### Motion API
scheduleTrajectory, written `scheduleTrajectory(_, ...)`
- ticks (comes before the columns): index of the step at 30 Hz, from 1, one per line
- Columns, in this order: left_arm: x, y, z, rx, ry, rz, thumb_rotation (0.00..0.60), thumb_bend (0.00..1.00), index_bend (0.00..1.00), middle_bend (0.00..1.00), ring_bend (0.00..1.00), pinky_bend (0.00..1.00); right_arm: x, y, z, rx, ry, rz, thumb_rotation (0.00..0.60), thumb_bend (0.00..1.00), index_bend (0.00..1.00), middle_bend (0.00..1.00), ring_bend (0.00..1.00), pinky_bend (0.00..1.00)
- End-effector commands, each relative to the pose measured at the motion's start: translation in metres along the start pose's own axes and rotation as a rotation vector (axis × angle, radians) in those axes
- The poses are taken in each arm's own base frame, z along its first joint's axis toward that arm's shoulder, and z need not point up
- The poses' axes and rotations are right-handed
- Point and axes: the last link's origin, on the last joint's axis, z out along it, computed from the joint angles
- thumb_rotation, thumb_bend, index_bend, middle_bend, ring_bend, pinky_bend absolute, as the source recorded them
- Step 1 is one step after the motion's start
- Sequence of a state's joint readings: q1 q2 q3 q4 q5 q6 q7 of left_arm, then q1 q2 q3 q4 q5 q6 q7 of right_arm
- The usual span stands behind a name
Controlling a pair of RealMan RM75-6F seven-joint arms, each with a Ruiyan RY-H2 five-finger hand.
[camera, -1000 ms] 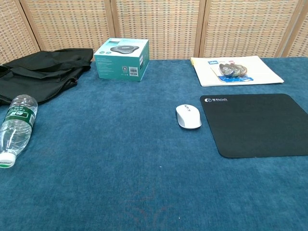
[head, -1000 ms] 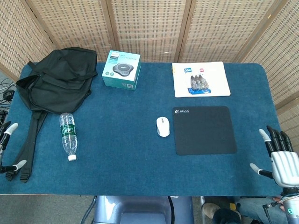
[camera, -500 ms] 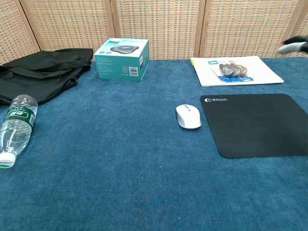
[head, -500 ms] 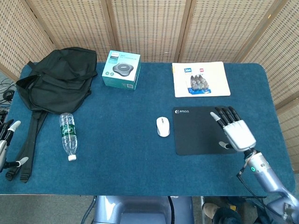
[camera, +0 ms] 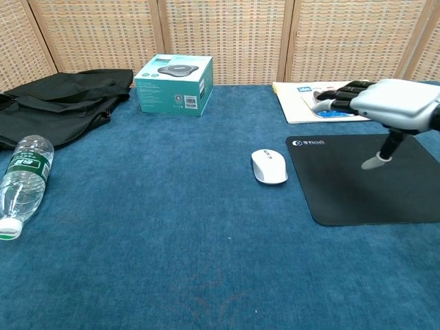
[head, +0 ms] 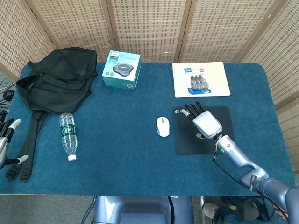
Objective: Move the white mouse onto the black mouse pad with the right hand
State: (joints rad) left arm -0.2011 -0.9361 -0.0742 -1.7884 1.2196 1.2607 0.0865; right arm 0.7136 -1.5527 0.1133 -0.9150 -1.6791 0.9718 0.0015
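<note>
The white mouse (head: 163,126) (camera: 269,166) lies on the blue table just left of the black mouse pad (head: 219,140) (camera: 371,192). My right hand (head: 203,119) (camera: 385,102) hovers open above the pad, palm down, fingers pointing forward and left, a short way to the mouse's right and holding nothing. My left hand (head: 6,140) shows at the far left edge in the head view, open and empty, off the table's side.
A black bag (head: 56,79) lies at the back left, a water bottle (head: 68,135) on its side in front of it. A teal box (head: 121,69) stands at the back centre, and a white leaflet with a packet (head: 201,79) lies behind the pad.
My right hand has swept from the table's front right corner leftward and down over the mouse pad, coming nearer the mouse. The mouse has not moved.
</note>
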Motion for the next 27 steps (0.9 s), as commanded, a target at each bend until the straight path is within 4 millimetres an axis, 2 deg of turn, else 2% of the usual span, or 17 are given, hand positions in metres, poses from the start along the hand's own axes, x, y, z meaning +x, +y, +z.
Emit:
scheduleTrajectory(1,0.000,0.000,0.001,-0.001,-0.001,-0.004,0.600,0.00,0.00,0.00,0.00,0.00,-0.001,-0.009,0.014,0.009,-0.005,-0.022,0.600,0.00,0.01,0.00,0.00,0.00)
scheduleTrajectory(9,0.001,-0.002,0.001,0.003,-0.002,-0.014,0.600,0.00,0.00,0.00,0.00,0.00,-0.001,-0.034,0.040,0.012,-0.017,-0.006,0.600,0.00,0.01,0.00,0.00,0.00)
scheduleTrajectory(12,0.000,-0.003,0.001,-0.001,-0.010,-0.018,0.600,0.00,0.00,0.00,0.00,0.00,0.002,-0.049,0.058,0.008,-0.016,0.004,0.600,0.00,0.01,0.00,0.00,0.00)
scheduleTrajectory(16,0.001,-0.003,0.001,-0.006,-0.011,-0.023,0.600,0.00,0.00,0.00,0.00,0.00,0.001,-0.060,0.068,-0.002,-0.033,0.020,0.600,0.00,0.01,0.00,0.00,0.00)
scheduleTrajectory(19,0.001,-0.004,0.002,-0.005,-0.014,-0.032,0.600,0.00,0.00,0.00,0.00,0.00,0.003,-0.076,0.077,0.010,-0.035,0.043,0.600,0.00,0.01,0.00,0.00,0.00)
scheduleTrajectory(22,0.001,-0.005,0.004,-0.006,-0.024,-0.037,0.600,0.00,0.00,0.00,0.00,0.00,0.008,-0.093,0.086,0.024,-0.027,0.071,0.600,0.00,0.02,0.00,0.00,0.00)
scheduleTrajectory(27,0.000,-0.007,0.007,-0.007,-0.036,-0.046,0.600,0.00,0.00,0.00,0.00,0.00,0.028,-0.125,0.107,0.045,0.015,0.135,0.600,0.00,0.02,0.00,0.00,0.00)
